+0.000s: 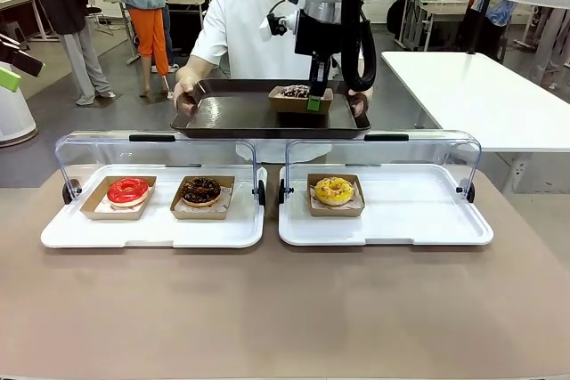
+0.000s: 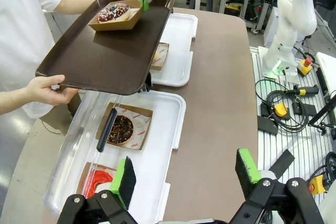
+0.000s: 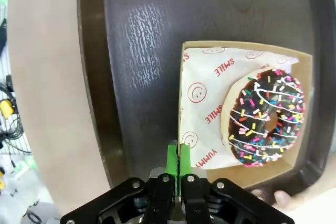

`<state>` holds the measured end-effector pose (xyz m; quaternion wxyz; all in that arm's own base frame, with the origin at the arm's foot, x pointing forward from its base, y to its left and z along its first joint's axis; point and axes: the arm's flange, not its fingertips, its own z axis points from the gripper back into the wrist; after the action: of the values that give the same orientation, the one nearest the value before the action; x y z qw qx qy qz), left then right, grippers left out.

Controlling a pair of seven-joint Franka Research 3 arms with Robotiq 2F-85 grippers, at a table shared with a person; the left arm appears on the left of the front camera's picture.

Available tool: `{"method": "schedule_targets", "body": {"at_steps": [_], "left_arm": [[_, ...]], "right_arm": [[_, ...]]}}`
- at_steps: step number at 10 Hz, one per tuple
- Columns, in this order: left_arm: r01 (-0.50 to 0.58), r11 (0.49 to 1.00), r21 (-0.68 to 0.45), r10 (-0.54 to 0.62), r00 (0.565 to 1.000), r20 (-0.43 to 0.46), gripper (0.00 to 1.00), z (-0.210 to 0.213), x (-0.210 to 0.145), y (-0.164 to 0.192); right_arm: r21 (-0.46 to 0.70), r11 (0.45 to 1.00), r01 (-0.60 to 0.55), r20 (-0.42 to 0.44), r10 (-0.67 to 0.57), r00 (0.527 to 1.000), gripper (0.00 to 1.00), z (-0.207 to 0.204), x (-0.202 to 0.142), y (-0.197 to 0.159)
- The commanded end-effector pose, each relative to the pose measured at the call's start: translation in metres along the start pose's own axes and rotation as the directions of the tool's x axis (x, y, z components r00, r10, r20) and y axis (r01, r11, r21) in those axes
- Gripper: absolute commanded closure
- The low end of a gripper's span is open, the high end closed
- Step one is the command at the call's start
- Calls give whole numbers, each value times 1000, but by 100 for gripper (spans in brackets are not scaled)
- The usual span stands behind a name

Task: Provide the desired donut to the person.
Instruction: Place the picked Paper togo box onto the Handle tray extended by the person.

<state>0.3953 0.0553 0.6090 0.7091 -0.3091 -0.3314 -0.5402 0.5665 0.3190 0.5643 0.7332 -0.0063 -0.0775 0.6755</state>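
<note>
Pinching box (image 1: pixel 289 105) rim near tray (image 1: pixel 232 115) edge

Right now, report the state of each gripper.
Left gripper: open, holding nothing.
Right gripper: shut on the edge of the donut box.

we find the near half of the bench (image 1: pixel 285 309) bare. both clear lids (image 1: pixel 98 153) stand raised along the far edges of the white trays (image 1: pixel 419 220), so the trays open toward us and are walled on the far side. the right part of the right tray lies bare. beyond and above the lids the person's hands (image 1: pixel 185 97) hold a brown tray (image 1: pixel 232 113) across the middle; its left half is bare, while the right hand (image 1: pixel 313 106), clamped on the sprinkled donut's box (image 1: pixel 289 101), and its arm block the right half. the left hand (image 2: pixel 185 172) hangs wide open over the left tray's outer end.
</note>
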Motion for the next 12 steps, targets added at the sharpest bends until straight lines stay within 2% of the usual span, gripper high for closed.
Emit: {"method": "schedule_targets", "body": {"at_steps": [1, 4, 5, 6, 7, 8, 10, 11, 12], "left_arm": [[2, 1000, -2, -2, 1000, 3, 0, 1, 0, 0], [2, 1000, -2, -2, 1000, 3, 0, 1, 0, 0], [2, 1000, -2, -2, 1000, 3, 0, 1, 0, 0], [2, 1000, -2, -2, 1000, 3, 0, 1, 0, 0], [2, 1000, -2, -2, 1000, 3, 0, 1, 0, 0], [2, 1000, -2, -2, 1000, 3, 0, 1, 0, 0], [2, 1000, -2, -2, 1000, 3, 0, 1, 0, 0], [2, 1000, -2, -2, 1000, 3, 0, 1, 0, 0], [2, 1000, -2, -2, 1000, 3, 0, 1, 0, 0]], "right_arm": [[28, 1000, -4, -44, 5, 999, 99, 1, 3, -15], [67, 998, 14, -48, -11, 999, 99, -7, -3, -22], [72, 997, 10, -47, -6, 999, 86, -7, -4, -23], [72, 997, 4, -44, -1, 999, 39, -6, -4, -24], [72, 997, 0, -44, 3, 999, 26, -6, -4, -22], [71, 997, -4, -44, 7, 999, 0, -5, -4, -20], [64, 998, -6, -44, 9, 999, 0, -4, -3, -19], [64, 998, -7, -44, 10, 999, 6, -4, -4, -18], [64, 998, -6, -45, 9, 999, 0, -4, -5, -17]]}}
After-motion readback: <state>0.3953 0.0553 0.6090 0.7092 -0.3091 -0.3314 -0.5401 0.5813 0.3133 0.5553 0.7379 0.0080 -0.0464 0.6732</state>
